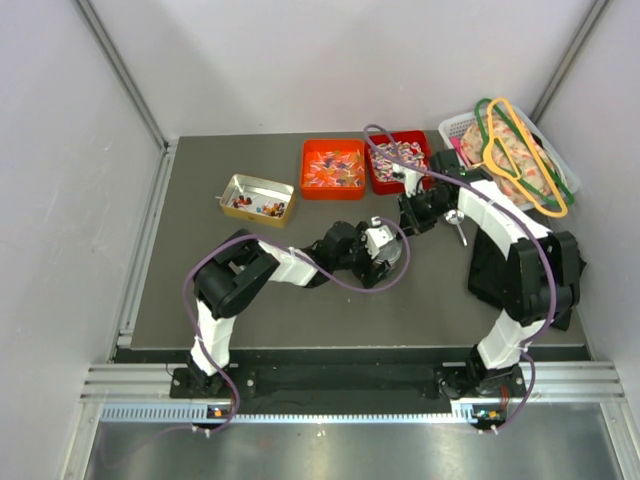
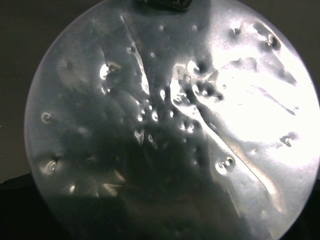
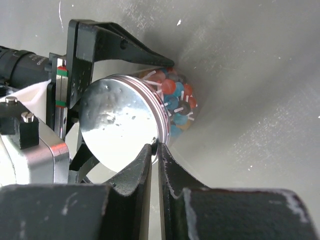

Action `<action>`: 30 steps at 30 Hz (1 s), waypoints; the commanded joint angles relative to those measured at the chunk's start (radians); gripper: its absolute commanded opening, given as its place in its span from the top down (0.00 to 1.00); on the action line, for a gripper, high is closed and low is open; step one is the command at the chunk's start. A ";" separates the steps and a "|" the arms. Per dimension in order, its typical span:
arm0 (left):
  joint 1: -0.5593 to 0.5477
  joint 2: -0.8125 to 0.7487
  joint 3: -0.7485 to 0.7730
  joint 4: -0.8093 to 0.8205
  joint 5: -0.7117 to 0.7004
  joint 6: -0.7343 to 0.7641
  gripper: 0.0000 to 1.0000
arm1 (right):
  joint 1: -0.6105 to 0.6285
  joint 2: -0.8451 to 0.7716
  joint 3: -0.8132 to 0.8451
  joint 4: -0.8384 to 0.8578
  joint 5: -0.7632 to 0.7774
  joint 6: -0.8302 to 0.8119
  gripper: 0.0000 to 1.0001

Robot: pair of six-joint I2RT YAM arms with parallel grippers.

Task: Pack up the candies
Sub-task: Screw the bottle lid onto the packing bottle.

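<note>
Both of the right arm's fingers (image 3: 135, 172) stand closed to a thin slit, their tips at the rim of a dimpled round silver metal lid (image 3: 117, 125); whether they pinch that rim I cannot tell. The lid caps a clear round jar (image 3: 182, 132). The left arm's fingers (image 3: 120, 47) are spread wide, one on each side of the jar, and reach round it from the lid end, so the lid fills the left wrist view.

Through the jar's wall show the candies (image 3: 172, 90): small round sweets in red and blue, with short white bits between them, packed tight.

The jar is over the middle of the dark grey desk (image 1: 300, 300). At the desk's far edge more mixed-colour candies lie in an orange square plastic tray (image 1: 306, 170) and a red square plastic tray (image 1: 420, 137) just beside it. A few more sit in a shallow gold metal tin (image 1: 258, 183) further left.
</note>
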 commanded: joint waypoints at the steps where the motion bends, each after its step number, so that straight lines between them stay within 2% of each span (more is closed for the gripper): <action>1: 0.010 0.045 0.028 -0.056 -0.094 -0.026 0.01 | 0.054 -0.028 -0.064 -0.135 -0.037 -0.022 0.93; 16: 0.028 0.042 0.039 -0.068 -0.087 -0.037 0.01 | 0.131 0.020 -0.120 -0.097 -0.003 -0.013 0.90; 21: 0.042 0.045 0.042 -0.071 -0.081 -0.049 0.01 | 0.131 0.017 -0.118 -0.123 -0.019 -0.026 0.96; 30: 0.056 0.047 0.054 -0.081 -0.101 -0.070 0.01 | 0.132 0.009 -0.132 -0.192 -0.052 -0.066 0.96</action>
